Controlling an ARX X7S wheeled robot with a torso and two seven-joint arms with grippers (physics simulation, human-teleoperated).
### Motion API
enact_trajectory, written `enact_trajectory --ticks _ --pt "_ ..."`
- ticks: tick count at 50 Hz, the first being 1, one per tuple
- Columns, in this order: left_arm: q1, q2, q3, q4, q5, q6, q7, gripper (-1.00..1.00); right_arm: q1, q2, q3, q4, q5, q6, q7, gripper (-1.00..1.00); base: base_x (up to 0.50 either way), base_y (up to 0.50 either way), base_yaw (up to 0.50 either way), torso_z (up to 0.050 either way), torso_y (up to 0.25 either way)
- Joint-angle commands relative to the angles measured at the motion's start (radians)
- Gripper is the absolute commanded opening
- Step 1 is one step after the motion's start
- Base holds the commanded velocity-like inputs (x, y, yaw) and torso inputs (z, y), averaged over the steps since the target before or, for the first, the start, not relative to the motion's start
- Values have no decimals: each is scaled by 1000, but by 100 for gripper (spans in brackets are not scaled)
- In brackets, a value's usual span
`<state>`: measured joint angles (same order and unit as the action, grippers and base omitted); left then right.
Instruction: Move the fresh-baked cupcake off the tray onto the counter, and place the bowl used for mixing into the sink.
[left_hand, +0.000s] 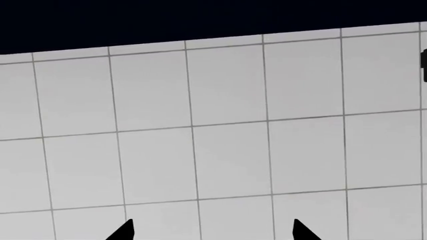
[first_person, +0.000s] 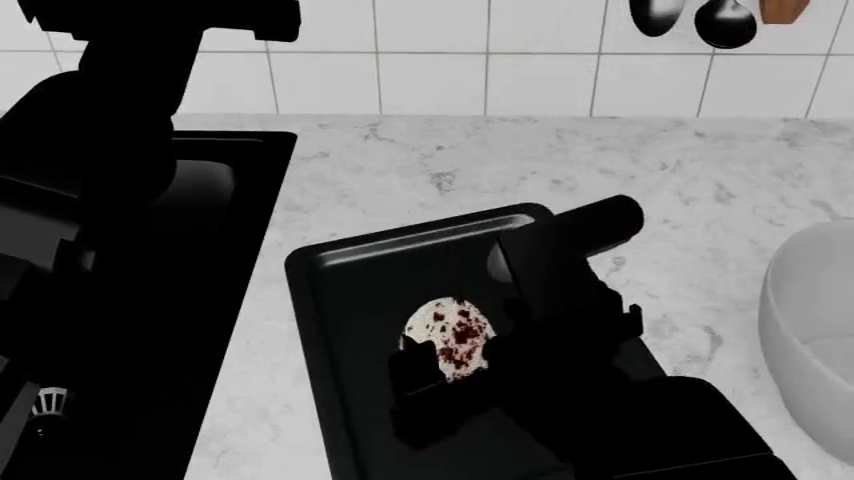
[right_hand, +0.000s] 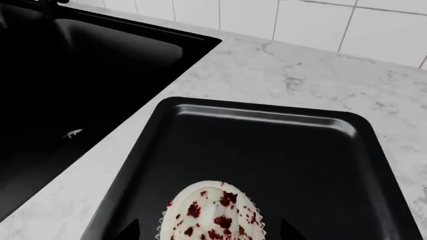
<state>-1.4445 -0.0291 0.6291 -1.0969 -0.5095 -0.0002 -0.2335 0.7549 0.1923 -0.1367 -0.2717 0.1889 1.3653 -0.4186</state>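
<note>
Black tray (right_hand: 280, 145) with cupcake (right_hand: 212, 212)

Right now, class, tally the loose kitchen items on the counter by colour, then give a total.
Black: 1, the tray
White-grey: 1, the bowl
White with red specks: 1, the cupcake on the tray
Total: 3
</note>
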Motion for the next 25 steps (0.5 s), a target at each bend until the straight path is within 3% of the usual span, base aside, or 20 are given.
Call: enact_trajectory --ticks 1,25 --pt "7 -8 1 11 -8 -1 -7 100 -19 -7 -3 41 8 -41 -5 100 0 0 0 0 0" --pt "12 -18 23 39 -26 -8 -19 100 -32 -7 -7 38 16 -36 16 100 0 0 0 0 0"
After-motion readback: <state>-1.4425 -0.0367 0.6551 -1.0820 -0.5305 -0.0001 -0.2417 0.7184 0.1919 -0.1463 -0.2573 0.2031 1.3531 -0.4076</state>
